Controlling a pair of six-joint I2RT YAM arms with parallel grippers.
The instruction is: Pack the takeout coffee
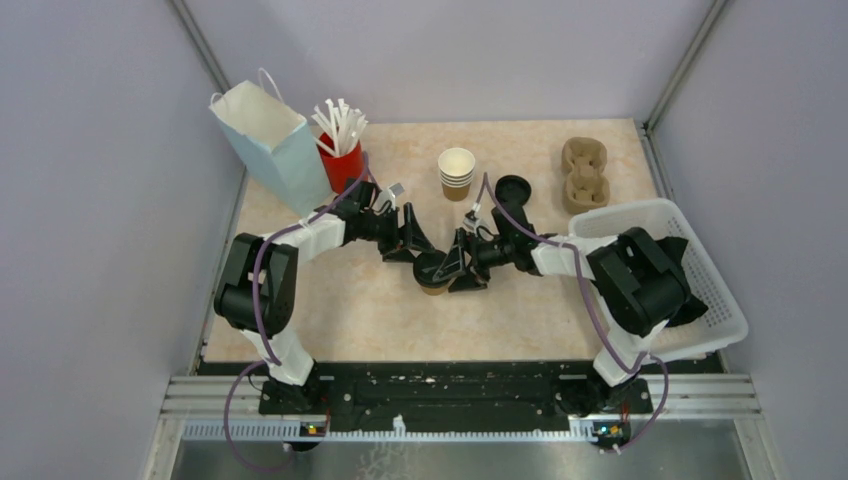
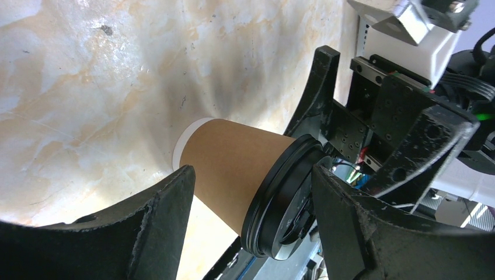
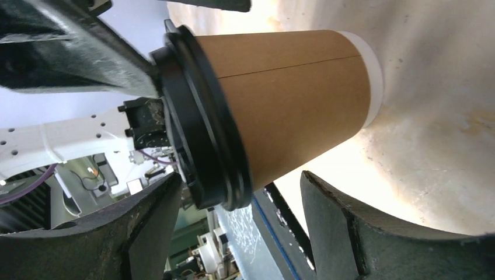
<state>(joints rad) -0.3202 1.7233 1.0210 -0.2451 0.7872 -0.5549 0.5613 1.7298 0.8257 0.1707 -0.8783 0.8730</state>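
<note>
The takeout coffee (image 1: 432, 272), a brown paper cup with a black lid, stands upright mid-table between my two grippers. My left gripper (image 1: 408, 245) is open just left of it. In the left wrist view the cup (image 2: 233, 166) lies across the gap of the left gripper (image 2: 251, 175); one finger (image 2: 338, 216) sits against the lid top and the other is beside the cup's base. My right gripper (image 1: 458, 265) is open at the cup's right. In the right wrist view the cup (image 3: 292, 99) stands just past the wide-open right gripper (image 3: 239, 181).
A light blue paper bag (image 1: 265, 140) stands open at the back left beside a red cup of white straws (image 1: 342, 150). A stack of lidless brown cups (image 1: 456, 172), a loose black lid (image 1: 513, 188) and a cardboard cup carrier (image 1: 585, 172) sit at the back. A white basket (image 1: 700, 290) is on the right.
</note>
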